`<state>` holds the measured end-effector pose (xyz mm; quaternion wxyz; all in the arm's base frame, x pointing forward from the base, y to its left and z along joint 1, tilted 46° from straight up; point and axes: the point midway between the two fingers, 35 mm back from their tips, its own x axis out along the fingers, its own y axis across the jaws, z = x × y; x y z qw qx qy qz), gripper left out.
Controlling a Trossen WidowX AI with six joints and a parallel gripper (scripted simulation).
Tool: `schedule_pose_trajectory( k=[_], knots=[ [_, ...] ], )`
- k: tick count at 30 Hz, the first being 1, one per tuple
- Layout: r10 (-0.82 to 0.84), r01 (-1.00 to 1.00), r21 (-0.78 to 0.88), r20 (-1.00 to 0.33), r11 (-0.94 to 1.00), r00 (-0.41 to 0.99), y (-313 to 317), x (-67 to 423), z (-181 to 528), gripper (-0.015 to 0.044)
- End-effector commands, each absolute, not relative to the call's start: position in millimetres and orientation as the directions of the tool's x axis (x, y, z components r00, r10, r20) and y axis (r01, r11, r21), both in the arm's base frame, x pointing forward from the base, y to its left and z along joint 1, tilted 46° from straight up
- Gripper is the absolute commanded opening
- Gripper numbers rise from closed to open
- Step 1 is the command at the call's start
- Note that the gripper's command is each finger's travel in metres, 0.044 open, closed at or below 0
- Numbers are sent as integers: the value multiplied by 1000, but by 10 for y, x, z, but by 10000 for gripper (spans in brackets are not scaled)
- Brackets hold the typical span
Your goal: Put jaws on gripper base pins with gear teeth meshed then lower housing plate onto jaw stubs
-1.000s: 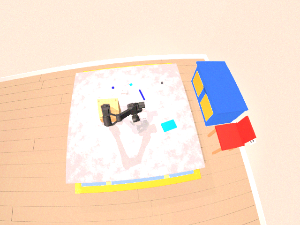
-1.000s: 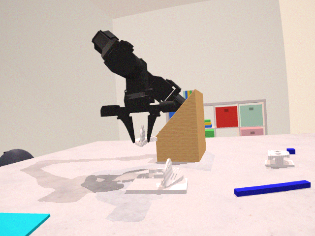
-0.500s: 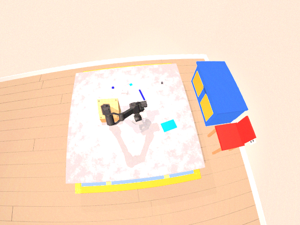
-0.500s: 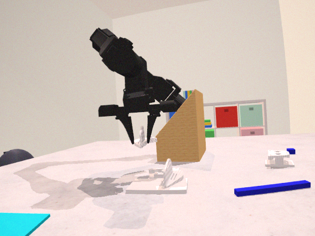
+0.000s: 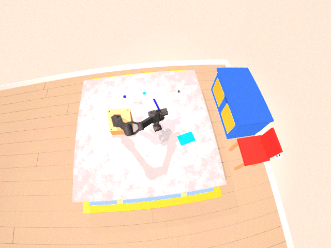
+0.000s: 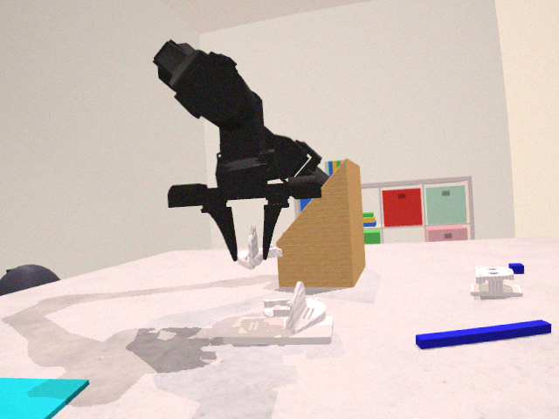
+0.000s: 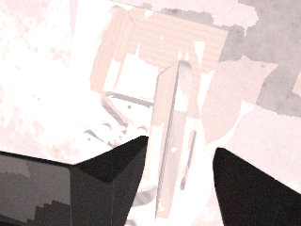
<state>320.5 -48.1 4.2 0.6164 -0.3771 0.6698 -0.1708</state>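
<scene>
My gripper (image 6: pixel 250 259) (image 7: pixel 181 150) is shut on a white jaw (image 6: pixel 252 245) (image 7: pixel 165 122), whose broad face stands upright between the fingers. The held jaw is in the air above the white gripper base (image 6: pixel 315 338) (image 7: pixel 207 35). Another white jaw (image 6: pixel 299 311) (image 7: pixel 105 66) is on the base, toward its right side in the exterior view. I cannot tell how well it is seated, and the pins are not clearly visible. A separate white part (image 6: pixel 495 272) (image 5: pixel 137 101), apparently the housing plate on a stand, is away from the base.
A wooden wedge block (image 6: pixel 320 248) (image 5: pixel 119 112) stands behind the base near the arm's foot. A blue bar (image 6: pixel 483 334) (image 5: pixel 155 103), a cyan sheet (image 6: pixel 40 396) (image 5: pixel 186 138) and a small blue cube (image 6: pixel 515 268) (image 5: pixel 124 96) lie on the table.
</scene>
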Motion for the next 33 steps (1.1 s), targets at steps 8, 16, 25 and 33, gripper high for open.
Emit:
schedule_pose_trajectory(
  k=[8, 16, 25, 33],
  knots=[
    [-712, -291, -692, -700, 661, 48, -383, 3400, -39, 134],
    [-712, -291, -692, -700, 661, 48, -383, 3400, -39, 134],
    [-712, -291, -692, -700, 661, 48, -383, 3400, -39, 134],
    [-712, -291, -692, -700, 661, 48, -383, 3400, -39, 134]
  ],
)
